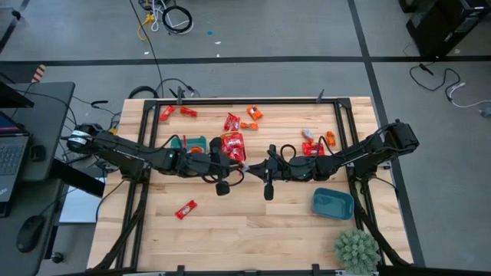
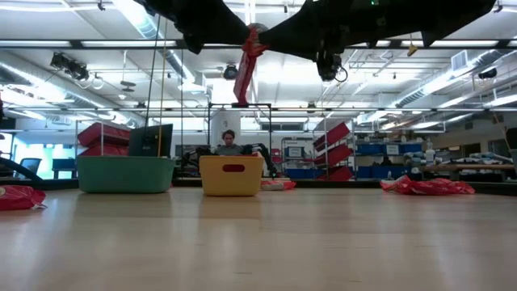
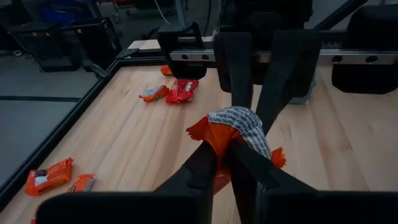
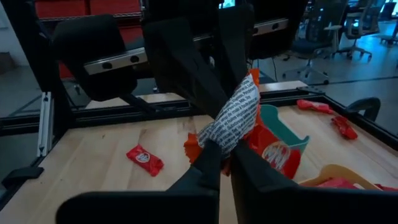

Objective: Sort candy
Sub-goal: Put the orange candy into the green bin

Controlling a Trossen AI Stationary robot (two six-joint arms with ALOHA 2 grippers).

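Note:
One candy point(image 3: 239, 124) in an orange-red wrapper, its white printed side showing, is held high above the middle of the table between my two grippers. My left gripper point(image 3: 227, 155) comes from the table's left and is opening around it. My right gripper point(image 4: 222, 163) comes from the right and is shut on it. In the high view the two grippers meet at the candy point(image 1: 247, 164). More candy point(image 1: 186, 208) lies loose on the wood, and some fills the yellow bowl point(image 2: 231, 175). My left gripper is opening its two fingers around the wrapper's orange end point(image 3: 210, 134), reaching roughly level from the table's left. The candy is lifted clear of the table. My right gripper pinches the wrapper at its white printed part point(image 4: 231, 127) between its two fingers, reaching roughly level from the table's right. The orange-red rest of the wrapper point(image 4: 272, 152) hangs beside the fingers, clear of the table.
A teal bowl point(image 1: 186, 142) and the yellow bowl point(image 1: 232, 146) stand left of centre, and a blue bowl point(image 1: 332, 203) stands at the near right. Loose candies point(image 1: 249, 116) lie toward the far edge and right point(image 1: 314, 146). A small plant point(image 1: 357, 249) stands at the near right corner.

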